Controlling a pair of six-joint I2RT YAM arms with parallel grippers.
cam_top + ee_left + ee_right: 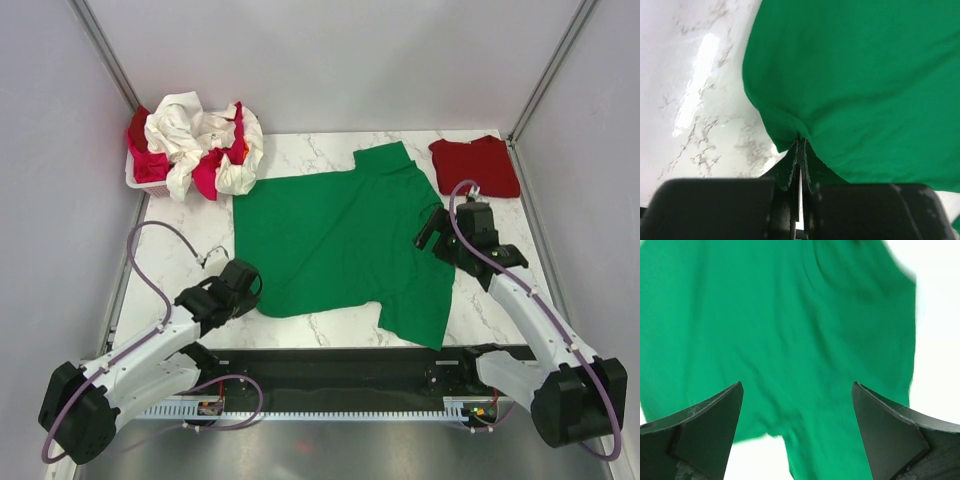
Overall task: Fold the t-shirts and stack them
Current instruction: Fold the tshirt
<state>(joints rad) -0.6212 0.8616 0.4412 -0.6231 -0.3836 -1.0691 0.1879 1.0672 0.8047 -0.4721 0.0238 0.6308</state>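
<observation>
Green t-shirt (335, 240) lies spread flat mid-worktop (300, 150). My left jaws are pinched tight on its near-left hem corner, cloth puckering at the tips. Right jaws stand wide apart just above the shirt's right side, w/ nothing between them. Dark red t-shirt (475, 165) sits folded at far-right corner. Cream-white t-shirt (185, 130) & pinkish red t-shirt (208, 172) are heaped in a white basket (133, 180), far left.

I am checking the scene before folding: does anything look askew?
The bright green cloth t-shirt lies slanted, its edge puckered where the left jaws pinch it. A crumpled cream-white shirt and pinkish red shirt overflow the white plastic basket.
</observation>
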